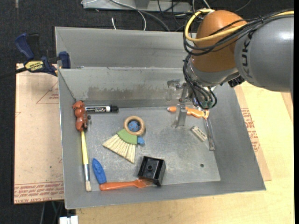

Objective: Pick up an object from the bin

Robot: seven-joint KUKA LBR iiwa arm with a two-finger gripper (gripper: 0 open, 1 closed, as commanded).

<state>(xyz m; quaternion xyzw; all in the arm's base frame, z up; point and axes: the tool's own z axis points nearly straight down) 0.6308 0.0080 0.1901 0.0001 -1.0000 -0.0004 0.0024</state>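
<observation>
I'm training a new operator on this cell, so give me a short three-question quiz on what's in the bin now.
1. True or false: the black box lies near the front wall of the bin.
2. Fill in: the tape ring lies just behind a small ____ with a green top.
3. Which lies nearest the gripper? A) black box B) small orange thing C) tape ring
Key: 1 true; 2 brush; 3 B.

High camera, angled down, whole bin (131, 85) framed
</observation>
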